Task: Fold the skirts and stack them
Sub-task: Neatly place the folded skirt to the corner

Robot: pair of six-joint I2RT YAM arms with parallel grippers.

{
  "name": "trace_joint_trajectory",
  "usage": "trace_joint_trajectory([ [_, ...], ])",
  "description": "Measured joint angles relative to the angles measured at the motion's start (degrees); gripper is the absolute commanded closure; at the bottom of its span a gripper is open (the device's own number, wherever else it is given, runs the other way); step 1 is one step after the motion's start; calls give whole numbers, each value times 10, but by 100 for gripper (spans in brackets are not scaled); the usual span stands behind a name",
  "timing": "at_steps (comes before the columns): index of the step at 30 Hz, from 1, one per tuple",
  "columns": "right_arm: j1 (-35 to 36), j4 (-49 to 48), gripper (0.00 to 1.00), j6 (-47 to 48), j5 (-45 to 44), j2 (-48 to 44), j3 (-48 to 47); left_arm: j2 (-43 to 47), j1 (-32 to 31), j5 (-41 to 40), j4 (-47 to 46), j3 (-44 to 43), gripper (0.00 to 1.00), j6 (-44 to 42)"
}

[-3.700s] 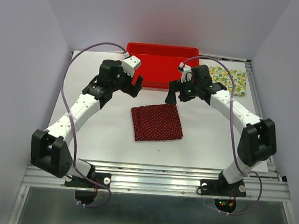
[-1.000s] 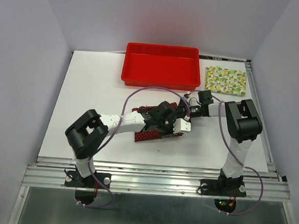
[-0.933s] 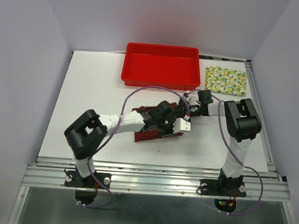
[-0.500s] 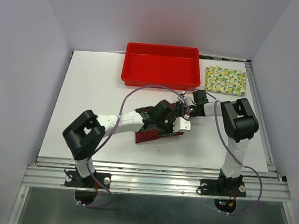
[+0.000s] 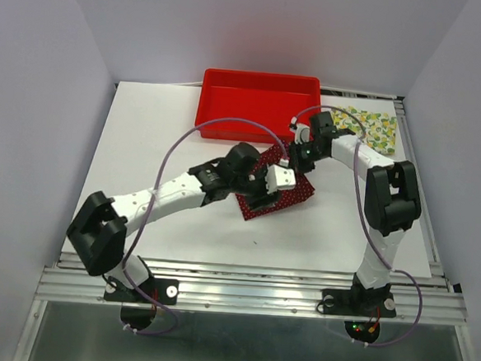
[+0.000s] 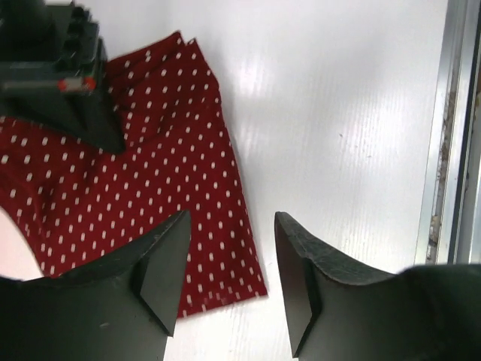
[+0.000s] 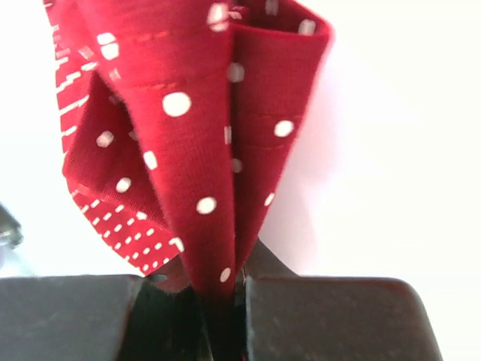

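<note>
The dark red dotted skirt (image 5: 296,193) lies folded mid-table, its far edge lifted. My right gripper (image 5: 296,156) is shut on that raised edge, and the right wrist view shows the bunched folds of the skirt (image 7: 203,135) pinched between the jaws of the gripper (image 7: 222,293). My left gripper (image 5: 262,197) hovers open just above the skirt's near corner. In the left wrist view its fingers (image 6: 161,278) straddle the hem of the skirt (image 6: 135,203) and hold nothing. The lemon-print skirt (image 5: 378,129) lies folded at the back right, partly behind the right arm.
A red plastic tray (image 5: 260,83) stands at the back centre, just behind the right gripper. The metal rail (image 6: 451,150) of the table's edge runs down the right of the left wrist view. The left arm (image 5: 165,196) stretches across the table's middle.
My right gripper has shut on the dark red skirt's edge and pulled it up and toward the back right. My left gripper has opened, let go of the cloth and drawn back to the left.
</note>
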State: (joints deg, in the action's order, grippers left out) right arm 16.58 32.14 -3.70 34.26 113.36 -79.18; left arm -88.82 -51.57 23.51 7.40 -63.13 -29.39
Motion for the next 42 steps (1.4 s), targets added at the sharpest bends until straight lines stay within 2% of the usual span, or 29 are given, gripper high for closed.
trace_joint_trajectory([
  [5,0,106,99,86,-75,-20,-121,90,70,13,36,0,36,21],
  [11,0,199,99,172,-144,-21,-206,153,78,3,61,27,36,21],
  [16,0,270,99,222,-183,-20,-266,164,80,-6,74,47,36,26],
  [23,0,369,99,234,-200,31,-514,165,83,-7,82,55,36,37],
  [34,-1,360,99,265,-266,48,-586,159,83,8,80,55,36,40],
  [42,-33,256,99,269,-297,78,-611,136,83,12,80,55,36,44],
])
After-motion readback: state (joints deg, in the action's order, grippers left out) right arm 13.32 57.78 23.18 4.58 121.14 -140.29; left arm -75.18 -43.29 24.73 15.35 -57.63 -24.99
